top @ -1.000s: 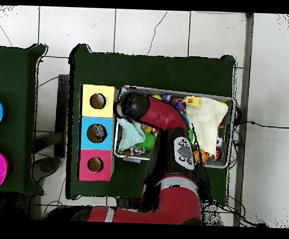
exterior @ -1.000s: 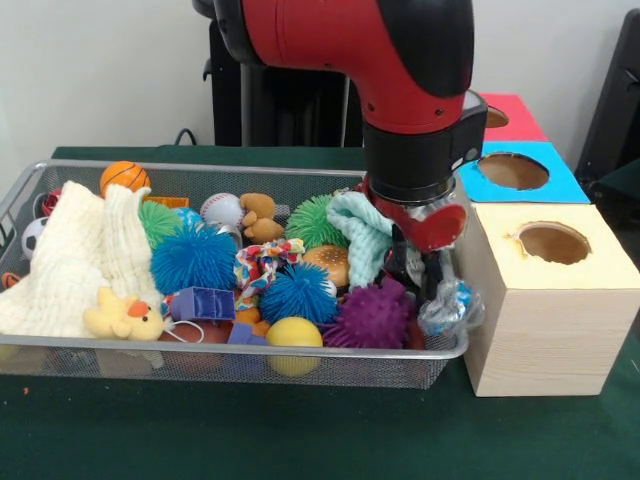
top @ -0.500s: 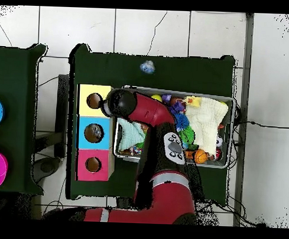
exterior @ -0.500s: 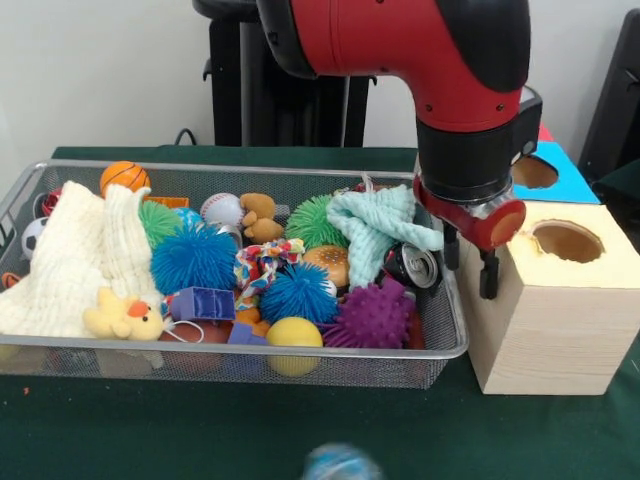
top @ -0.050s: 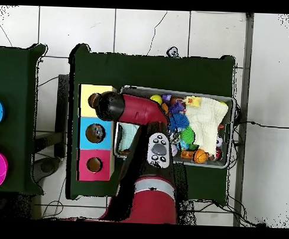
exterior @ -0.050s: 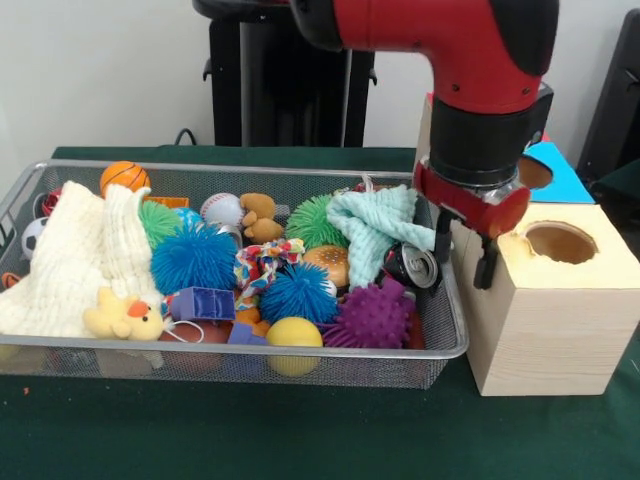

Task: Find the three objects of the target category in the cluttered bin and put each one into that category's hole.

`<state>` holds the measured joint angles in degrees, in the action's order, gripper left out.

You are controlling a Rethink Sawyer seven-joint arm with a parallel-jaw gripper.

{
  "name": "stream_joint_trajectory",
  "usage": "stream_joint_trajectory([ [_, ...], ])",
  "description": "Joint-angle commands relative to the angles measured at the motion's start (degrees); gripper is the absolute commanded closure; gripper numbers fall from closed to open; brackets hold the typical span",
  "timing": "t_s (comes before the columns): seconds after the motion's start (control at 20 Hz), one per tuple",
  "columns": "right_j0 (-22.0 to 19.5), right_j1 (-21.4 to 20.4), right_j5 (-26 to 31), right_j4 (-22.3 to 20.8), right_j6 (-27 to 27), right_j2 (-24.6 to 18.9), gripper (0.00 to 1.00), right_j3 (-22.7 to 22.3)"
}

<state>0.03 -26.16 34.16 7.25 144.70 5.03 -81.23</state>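
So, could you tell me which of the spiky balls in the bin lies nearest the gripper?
The purple spiky ball, at the bin's front rim below the crushed can; the two blue ones and the green ones lie farther from the gripper.

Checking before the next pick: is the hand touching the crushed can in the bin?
Apart. In the front view the hand hangs empty over the yellow box's near edge, and the can lies in the bin left of it, mesh wall between them.

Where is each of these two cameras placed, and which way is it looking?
Front view: across the table, higher than the wire bin, facing the robot; the red arm and gripper come down beside the yellow box.
Overhead view: above, looking straight down; the arm reaches from the bottom.
Both show the bin, yellow box and arm.
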Motion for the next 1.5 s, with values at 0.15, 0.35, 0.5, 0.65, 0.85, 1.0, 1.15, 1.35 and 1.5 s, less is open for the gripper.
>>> stream_joint_trajectory([
  [0.15, 8.1, 0.9, 8.7, -7.0, 3.9, 7.3, 0.00, 12.9],
  [0.35, 9.0, 2.0, 8.5, -10.5, 1.3, 10.3, 0.00, 19.6],
  [0.5, 8.6, 4.2, 5.9, -12.8, -0.6, 10.8, 0.00, 23.8],
  [0.65, 7.8, 6.4, 2.3, -15.2, -2.3, 10.6, 0.00, 27.9],
  [0.85, 4.9, 10.3, -1.4, -17.2, -4.8, 8.8, 0.00, 32.8],
  [1.0, 3.0, 12.7, -0.2, -17.7, -6.9, 7.1, 0.00, 37.6],
  [1.15, 0.8, 15.6, 3.7, -17.4, -10.1, 4.9, 0.00, 43.0],
  [1.35, -1.7, 21.0, 3.1, -18.2, -13.5, 2.7, 0.00, 50.2],
  [1.5, -2.3, 24.0, 1.1, -19.1, -13.3, 2.8, 0.00, 53.0],
])
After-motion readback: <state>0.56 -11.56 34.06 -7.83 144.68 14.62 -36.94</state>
